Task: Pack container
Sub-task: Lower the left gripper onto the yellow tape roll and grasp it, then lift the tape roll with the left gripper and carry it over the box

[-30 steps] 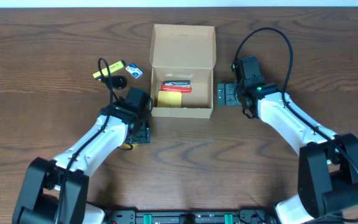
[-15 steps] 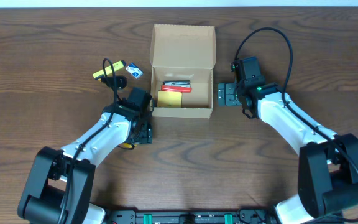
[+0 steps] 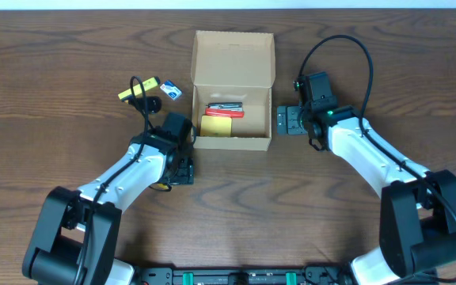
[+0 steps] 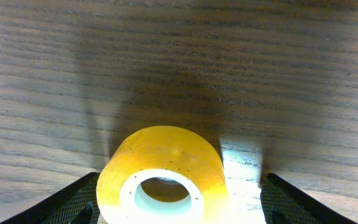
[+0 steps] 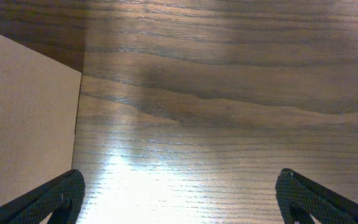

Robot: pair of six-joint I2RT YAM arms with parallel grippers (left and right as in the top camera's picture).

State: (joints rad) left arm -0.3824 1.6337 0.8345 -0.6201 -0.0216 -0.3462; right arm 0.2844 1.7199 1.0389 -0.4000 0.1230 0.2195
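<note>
The container (image 3: 233,143) is a tan cardboard box in the middle of the table, with its flap lid open toward the back. It holds a red item (image 3: 225,111) and a yellow item (image 3: 216,125). My left gripper (image 3: 180,169) is open at the box's front left corner, low over the table. A yellow tape roll (image 4: 165,154) lies between its fingers (image 4: 176,208), close to the left finger with a gap on the right. My right gripper (image 3: 285,121) is open and empty just right of the box, whose wall (image 5: 23,118) shows in the right wrist view.
A yellow marker (image 3: 138,89), a small blue item (image 3: 172,92) and a black item (image 3: 153,104) lie left of the box. A black cable loops above the right arm (image 3: 339,47). The table is dark wood.
The left arm's elbow has shifted slightly. Its gripper stays around the tape roll. The right arm has not moved.
</note>
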